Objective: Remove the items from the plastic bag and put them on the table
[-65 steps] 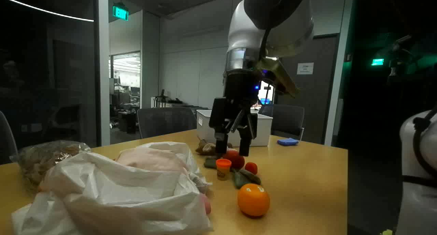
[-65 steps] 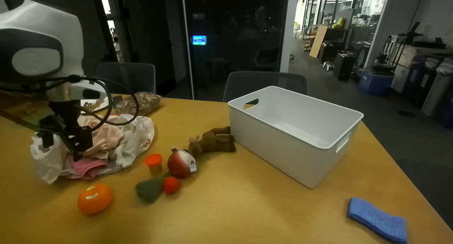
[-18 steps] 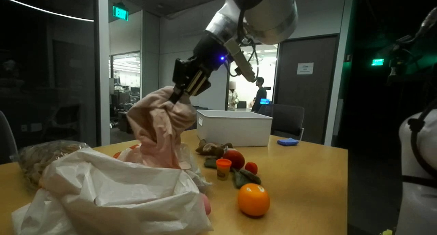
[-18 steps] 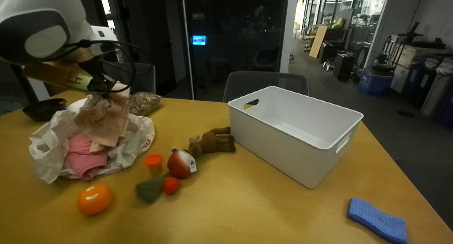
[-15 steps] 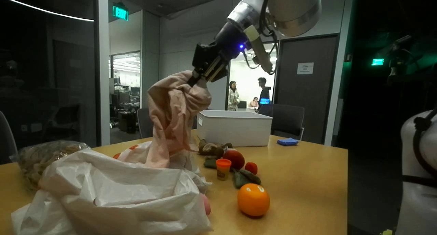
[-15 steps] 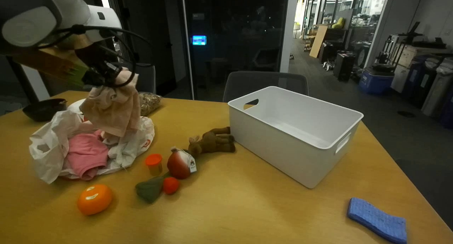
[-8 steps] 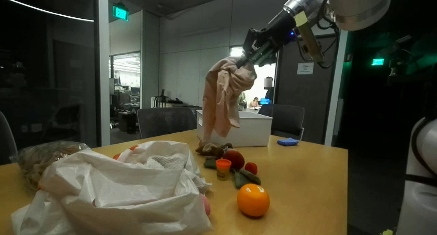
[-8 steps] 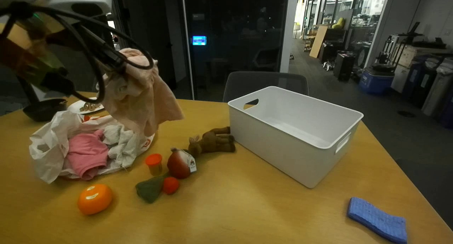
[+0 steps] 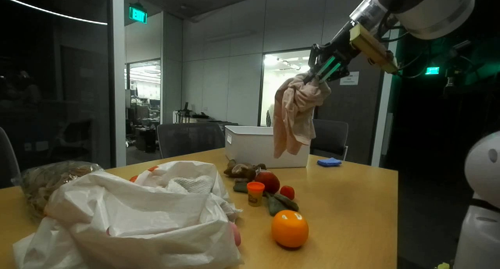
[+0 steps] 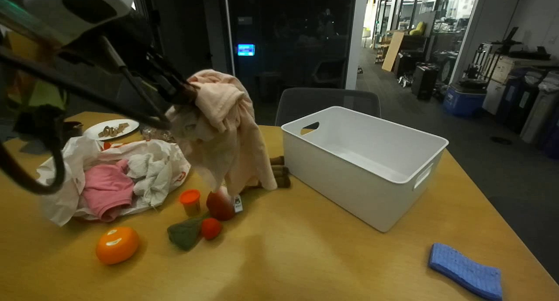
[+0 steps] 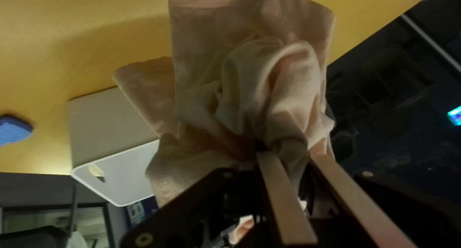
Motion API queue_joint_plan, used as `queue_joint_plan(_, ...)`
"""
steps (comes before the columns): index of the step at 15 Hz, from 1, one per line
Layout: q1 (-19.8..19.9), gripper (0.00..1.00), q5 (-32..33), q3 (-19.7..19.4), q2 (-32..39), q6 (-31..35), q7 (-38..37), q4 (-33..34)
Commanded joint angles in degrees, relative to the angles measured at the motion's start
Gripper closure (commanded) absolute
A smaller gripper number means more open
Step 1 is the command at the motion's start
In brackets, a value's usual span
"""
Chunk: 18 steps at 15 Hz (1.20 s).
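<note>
Upper right of the frame in an exterior view, the peach cloth (image 9: 295, 114) dangles, pinched by its bunched top between the fingers (image 11: 286, 203), and it's just swung clear of the plastic bag (image 9: 148, 224), lower left! Out, but not down; table (image 9: 343, 216) next, I'd judge, with pink cloth (image 10: 107, 191) and white cloth (image 10: 150, 176) still bagged.
</note>
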<state>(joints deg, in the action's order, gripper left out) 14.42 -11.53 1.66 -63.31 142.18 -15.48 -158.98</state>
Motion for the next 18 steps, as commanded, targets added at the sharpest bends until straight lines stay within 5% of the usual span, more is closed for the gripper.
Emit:
queue_joint_plan(1, 6.12, 0.94, 3.77, 4.03, 7.73, 1.49, -6.97, -0.18)
queue_joint_plan(7, 9.33, 0.94, 8.28, 9.48, 20.67, -1.1, -16.43, -0.99)
queue_joint_plan(9, 8.77, 0.57, 9.02, 8.47, 22.22, -2.17, -17.41, -1.23)
queue_joint_plan(14, 7.5, 0.21, 10.75, 7.96, 21.38, 1.02, -18.55, -0.66)
queue_joint_plan(18, -0.7, 0.0, 7.93, 7.98, 14.81, -0.44, -15.12, 1.13)
